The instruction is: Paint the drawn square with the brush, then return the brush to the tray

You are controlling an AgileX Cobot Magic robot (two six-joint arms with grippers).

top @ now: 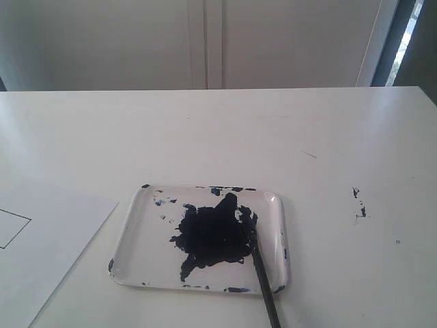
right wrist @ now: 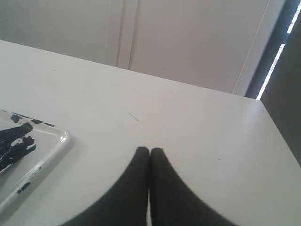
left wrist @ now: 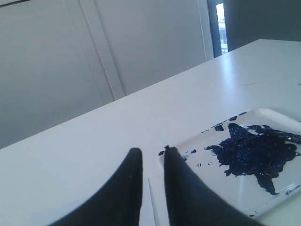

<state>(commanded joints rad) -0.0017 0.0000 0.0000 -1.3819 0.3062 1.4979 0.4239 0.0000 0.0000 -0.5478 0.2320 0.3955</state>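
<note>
The tray point(top: 136, 239) lies in the middle of the table in the exterior view, with a big dark paint blotch point(top: 212, 236) in it. The brush point(top: 263, 280) rests with its bristles in the blotch, and its black handle runs out over the tray's near right rim. On the white paper point(top: 54, 239) at the left, a corner of the drawn square point(top: 13, 229) shows; what I see of its inside is white. Neither gripper appears in the exterior view. My left gripper point(left wrist: 150, 151) stands slightly open and empty beside the tray point(left wrist: 263, 114). My right gripper point(right wrist: 149, 150) is shut on nothing.
Small dark paint specks point(top: 358, 203) mark the table right of the tray. A corner of the tray point(right wrist: 61, 141) shows in the right wrist view. The paper's edge point(left wrist: 151, 200) runs between the left fingers. White cabinet doors stand behind the table.
</note>
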